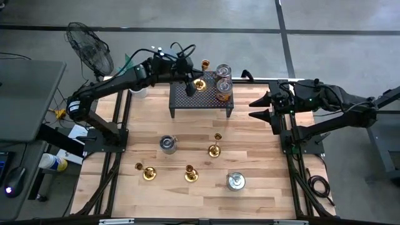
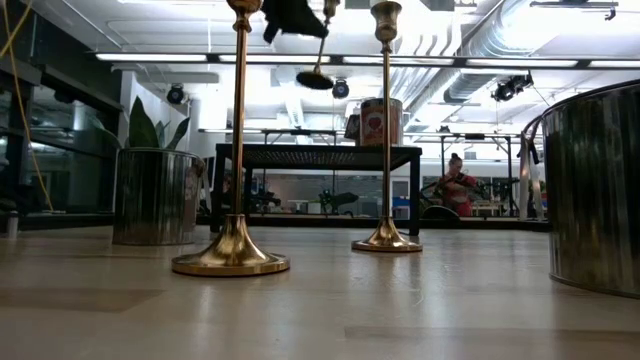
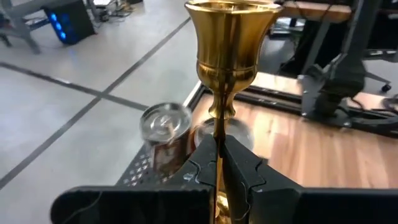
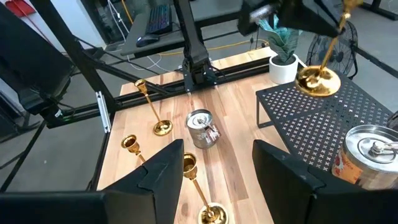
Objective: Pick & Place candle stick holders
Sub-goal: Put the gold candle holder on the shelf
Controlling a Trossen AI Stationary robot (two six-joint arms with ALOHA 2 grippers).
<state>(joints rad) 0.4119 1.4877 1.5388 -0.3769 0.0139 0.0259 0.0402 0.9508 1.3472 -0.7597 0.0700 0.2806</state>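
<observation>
My left gripper [image 1: 193, 80] is shut on a gold candle stick holder [image 3: 230, 37] above the black perforated rack [image 1: 187, 100] at the table's far side. Its round base [image 4: 318, 81] hovers over the rack, and its cup [image 1: 205, 64] leans toward the far edge. Three more candle stick holders [image 1: 148, 172], [image 1: 190, 174], [image 1: 215, 149] stand on their bases on the wooden table. My right gripper [image 4: 217, 168] waits open, high at the rack's right end, with nothing between its fingers. My left gripper pinches the holder's slim stem [image 3: 219, 134] between its two fingers, below the cup. The fingers come nearly level from the table's left and lie across the stem. The holder is lifted clear of the rack and tilted, cup up and base down.
Two tins [image 1: 223, 72], [image 1: 223, 92] stand on the rack's right half. Two silver tins [image 1: 167, 144], [image 1: 235, 181] stand on the table among the holders. A potted plant [image 4: 283, 53] sits at the far left corner, and a fan [image 1: 90, 47] stands beyond it.
</observation>
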